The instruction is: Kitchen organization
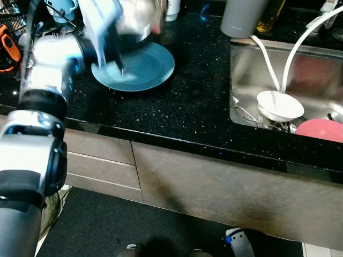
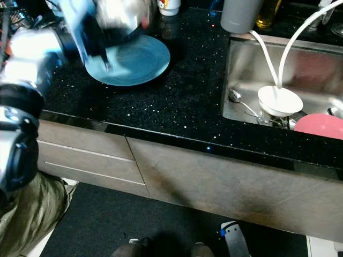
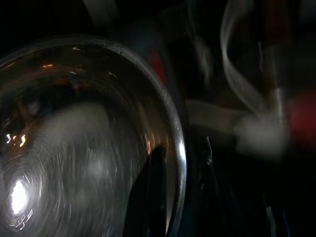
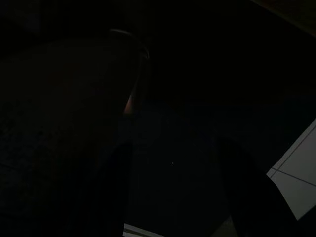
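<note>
My left gripper (image 1: 115,51) clamped a steel bowl's (image 3: 84,143) rim, upper left, above the blue plate (image 1: 142,67) on the black speckled counter (image 1: 187,107). Right: sink (image 1: 252,80) holding white dish (image 1: 280,105).

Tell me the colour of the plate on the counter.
Blue; the plate shows best in the right eye view.

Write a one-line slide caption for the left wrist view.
Left tool grips a steel bowl's rim, one black finger inside.
</note>
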Robot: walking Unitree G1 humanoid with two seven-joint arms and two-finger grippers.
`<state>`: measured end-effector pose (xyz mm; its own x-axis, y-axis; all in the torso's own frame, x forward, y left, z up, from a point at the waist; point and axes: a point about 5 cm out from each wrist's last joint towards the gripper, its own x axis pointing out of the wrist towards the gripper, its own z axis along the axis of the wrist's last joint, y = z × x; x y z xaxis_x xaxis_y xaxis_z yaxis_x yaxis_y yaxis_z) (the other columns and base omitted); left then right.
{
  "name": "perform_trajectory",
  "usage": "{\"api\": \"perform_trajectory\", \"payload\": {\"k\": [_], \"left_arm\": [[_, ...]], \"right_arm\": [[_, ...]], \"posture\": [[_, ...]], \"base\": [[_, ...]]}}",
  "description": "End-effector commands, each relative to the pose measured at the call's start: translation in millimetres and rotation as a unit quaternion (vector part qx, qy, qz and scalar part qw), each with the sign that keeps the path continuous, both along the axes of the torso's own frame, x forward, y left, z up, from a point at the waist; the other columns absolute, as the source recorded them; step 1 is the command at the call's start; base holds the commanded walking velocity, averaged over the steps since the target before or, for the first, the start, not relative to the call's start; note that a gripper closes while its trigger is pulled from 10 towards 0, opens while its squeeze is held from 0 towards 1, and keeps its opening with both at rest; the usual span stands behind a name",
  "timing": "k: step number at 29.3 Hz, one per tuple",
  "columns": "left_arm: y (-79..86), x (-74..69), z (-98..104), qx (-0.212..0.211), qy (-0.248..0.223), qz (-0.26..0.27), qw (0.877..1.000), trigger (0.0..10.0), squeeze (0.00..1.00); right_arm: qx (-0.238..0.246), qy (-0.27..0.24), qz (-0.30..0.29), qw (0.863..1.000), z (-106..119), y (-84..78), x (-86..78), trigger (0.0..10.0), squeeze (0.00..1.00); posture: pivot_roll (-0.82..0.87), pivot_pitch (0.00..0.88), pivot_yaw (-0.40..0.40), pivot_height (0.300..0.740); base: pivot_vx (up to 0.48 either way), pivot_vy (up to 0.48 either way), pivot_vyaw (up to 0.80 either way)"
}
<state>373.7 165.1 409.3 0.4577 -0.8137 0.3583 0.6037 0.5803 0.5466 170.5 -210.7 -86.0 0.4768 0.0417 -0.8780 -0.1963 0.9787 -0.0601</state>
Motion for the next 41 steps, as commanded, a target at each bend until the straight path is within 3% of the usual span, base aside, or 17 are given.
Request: {"api": "perform_trajectory", "payload": {"k": [1,3,5,7,8,9,10,11,19,21,26,27,29,35,36,38,41], "left_arm": [[-1.3,-9.1,20.2,-0.039,-0.033,-0.021,0.998,0.0,0.00],[5.9,-25.5,45.7,-0.160,-0.054,-0.083,0.982,0.0,0.00],[6.7,-41.1,54.0,-0.258,-0.039,-0.181,0.948,0.0,0.00],[4.3,-46.4,52.2,-0.300,-0.018,-0.234,0.925,0.0,0.00],[4.3,-46.4,52.2,-0.300,-0.018,-0.234,0.925,0.0,0.00],[0.9,-47.9,47.0,-0.323,-0.005,-0.253,0.912,4.3,0.00],[0.9,-47.9,47.0,-0.323,-0.005,-0.253,0.912,4.3,0.00],[-4.7,-47.3,37.0,-0.337,0.013,-0.257,0.906,10.0,0.00],[-16.7,-41.7,-4.4,-0.402,0.102,-0.222,0.883,10.0,0.00],[-16.8,-42.2,-6.8,-0.402,0.110,-0.218,0.882,10.0,0.00],[-29.9,-38.9,-17.7,-0.358,0.132,-0.181,0.906,10.0,0.00],[-42.3,-40.0,-23.0,-0.317,0.132,-0.160,0.926,10.0,0.00],[-53.3,-42.6,-28.8,-0.279,0.132,-0.157,0.938,10.0,0.00],[-72.5,-53.5,-46.0,-0.186,0.140,-0.180,0.956,10.0,0.00],[-79.6,-54.8,-57.9,-0.129,0.137,-0.169,0.967,10.0,0.00],[-79.6,-54.8,-57.9,-0.129,0.137,-0.169,0.967,10.0,0.00],[-83.0,-41.9,-74.5,-0.062,0.126,-0.095,0.985,10.0,0.00]], "right_arm": [[0.002,0.014,-0.006,1.000,-4.3,0.8,-9.3,10.0,0.00],[0.004,0.012,-0.011,1.000,-4.0,1.8,-8.2,10.0,0.00],[0.006,0.011,-0.013,1.000,-3.8,3.0,-7.0,10.0,0.00],[0.007,0.011,-0.012,1.000,-3.6,3.6,-6.3,10.0,0.00],[0.007,0.011,-0.012,1.000,-3.6,3.6,-6.3,10.0,0.00],[0.007,0.011,-0.012,1.000,-3.6,4.0,-5.9,10.0,0.00],[0.007,0.011,-0.012,1.000,-3.6,4.0,-5.9,10.0,0.00],[0.008,0.011,-0.012,1.000,-3.4,4.6,-5.3,10.0,0.00],[0.013,0.009,-0.011,1.000,-2.8,9.4,-1.6,10.0,0.00],[0.013,0.009,-0.011,1.000,-2.7,10.0,-1.1,10.0,0.00],[0.014,0.007,-0.011,1.000,-2.1,11.1,0.6,10.0,0.00],[0.014,0.006,-0.012,1.000,-1.9,11.2,1.2,10.0,0.00],[0.014,0.005,-0.013,1.000,-1.7,11.3,1.7,10.0,0.00],[0.013,0.004,-0.014,1.000,-1.6,11.4,2.0,10.0,0.00],[0.013,0.003,-0.015,1.000,-1.7,11.2,1.8,10.0,0.00],[0.013,0.003,-0.015,1.000,-1.7,11.2,1.8,10.0,0.00],[0.012,-0.003,-0.018,1.000,-1.3,10.9,2.2,10.0,0.00]], "posture": [[0.00,0.209,0.029,0.740],[0.00,0.203,0.031,0.740],[0.01,0.197,0.033,0.740],[0.01,0.194,0.034,0.740],[0.01,0.194,0.034,0.740],[0.01,0.190,0.035,0.740],[0.01,0.190,0.035,0.740],[0.02,0.186,0.034,0.740],[0.03,0.168,0.039,0.740],[0.03,0.164,0.041,0.740],[0.03,0.156,0.047,0.740],[0.03,0.153,0.049,0.740],[0.03,0.150,0.049,0.740],[0.03,0.148,0.051,0.740],[0.03,0.147,0.051,0.740],[0.03,0.147,0.051,0.740],[0.03,0.143,0.051,0.740]], "base": [[0.000,0.000,0.00],[0.000,0.000,0.00],[0.000,0.000,-0.40],[0.000,0.000,-0.80],[0.000,0.000,-0.80],[0.000,0.000,-0.80],[0.000,0.000,-0.80],[0.000,0.000,-0.80],[0.000,0.000,-0.80],[0.000,0.000,-0.80],[0.000,0.000,-0.80],[0.000,0.000,-0.80],[0.000,0.000,-0.80],[0.000,0.000,-0.80],[0.000,0.000,-0.80],[0.000,0.000,-0.80],[0.000,0.000,-0.27]]}}
